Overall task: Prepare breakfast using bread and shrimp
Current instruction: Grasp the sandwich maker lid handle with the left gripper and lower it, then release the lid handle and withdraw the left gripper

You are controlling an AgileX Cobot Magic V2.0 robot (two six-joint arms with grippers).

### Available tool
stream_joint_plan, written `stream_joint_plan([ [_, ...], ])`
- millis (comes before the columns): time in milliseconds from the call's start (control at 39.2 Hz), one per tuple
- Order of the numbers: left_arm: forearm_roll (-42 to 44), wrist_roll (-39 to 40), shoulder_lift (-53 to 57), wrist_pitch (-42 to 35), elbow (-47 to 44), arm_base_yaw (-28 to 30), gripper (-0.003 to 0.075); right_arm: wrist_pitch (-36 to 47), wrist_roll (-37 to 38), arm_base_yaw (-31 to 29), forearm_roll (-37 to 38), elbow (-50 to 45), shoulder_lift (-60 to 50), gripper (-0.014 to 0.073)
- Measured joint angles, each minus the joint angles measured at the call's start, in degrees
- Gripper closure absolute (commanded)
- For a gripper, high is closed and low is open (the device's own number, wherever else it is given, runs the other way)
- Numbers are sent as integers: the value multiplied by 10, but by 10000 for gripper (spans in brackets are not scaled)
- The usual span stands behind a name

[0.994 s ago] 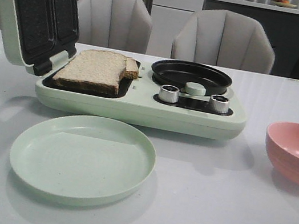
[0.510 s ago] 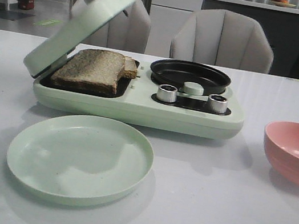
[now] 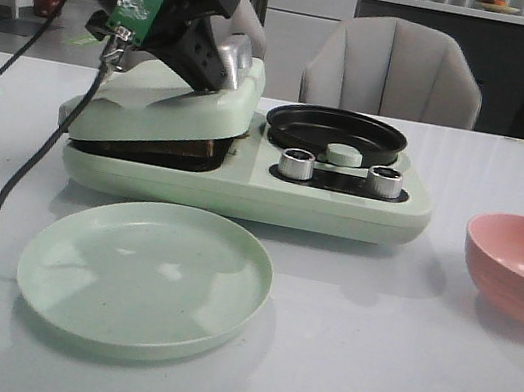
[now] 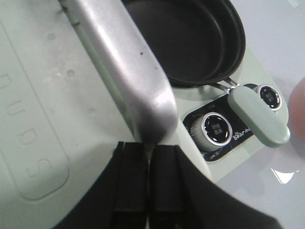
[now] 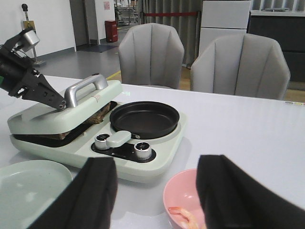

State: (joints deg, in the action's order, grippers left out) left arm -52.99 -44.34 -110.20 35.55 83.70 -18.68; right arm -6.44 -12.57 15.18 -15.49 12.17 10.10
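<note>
now my left gripper [image 4: 148, 149], pressing at the handle [image 4: 125, 71], has swung the lid [image 3: 172, 104] nearly shut over the bread [image 3: 184, 149]; my right gripper [image 5: 155, 191] hangs spread.

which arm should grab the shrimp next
Right. Its pincer is open, held back from the pink bowl where the shrimp lies. The left pincer is at the sandwich maker lid's handle.

Left gripper [image 5: 61, 106] at lid handle [image 5: 85, 88] — shrimp [image 5: 183, 217] in pink bowl [image 5: 177, 198].
</note>
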Motion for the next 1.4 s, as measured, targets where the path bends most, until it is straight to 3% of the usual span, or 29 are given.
stream_joint_plan([
  [255,13,0,8,-1,0,0,603,0,0,0,0,0,0,114],
  [510,84,13,70,-5,0,-4,603,0,0,0,0,0,0,114],
  [765,301,154,172,8,0,-6,603,0,0,0,0,0,0,114],
  [1020,496,293,274,71,0,-6,603,0,0,0,0,0,0,114],
  [1402,547,366,463,92,-95,-6,603,0,0,0,0,0,0,114],
])
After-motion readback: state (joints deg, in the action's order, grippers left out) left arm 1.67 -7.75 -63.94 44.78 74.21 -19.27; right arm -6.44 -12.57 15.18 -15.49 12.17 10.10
